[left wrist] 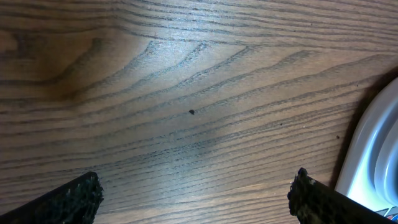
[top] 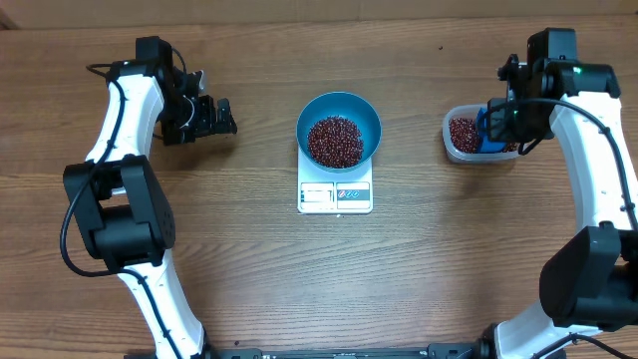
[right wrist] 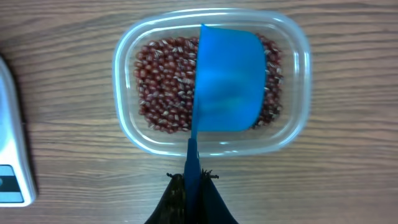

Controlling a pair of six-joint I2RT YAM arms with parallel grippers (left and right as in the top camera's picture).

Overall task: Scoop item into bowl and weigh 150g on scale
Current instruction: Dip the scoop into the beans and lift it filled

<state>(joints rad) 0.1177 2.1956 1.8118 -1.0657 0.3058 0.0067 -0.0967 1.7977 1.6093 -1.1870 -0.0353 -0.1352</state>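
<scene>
One good heap of beans (top: 335, 141) already sits in the bowl (top: 344, 100). The bowl rests on the scale (top: 335, 196), off to the left of your right gripper (right wrist: 193, 186) and well apart from it. That gripper's fingers are pressed together on the thin handle of the blue scoop (right wrist: 227, 81). The scoop sticks out straight ahead of the fingertips and hangs over the clear tub (right wrist: 121, 68), w/ more beans lying in the tub beneath and beside it. No beans show on the scoop's face from the wrist cam, so I'd call it empty, tho it's blurred. Your left gripper (left wrist: 196, 190) is spread wide w/ nothing between the fingers, only bare table (left wrist: 186, 74) under it, parked well off on the scale's other side. The scale display is too small to read, so can't tell if 150 g is hit. My read: the bulk of the scooping looks done. What's left is checking the readout, then topping up or stopping.
</scene>
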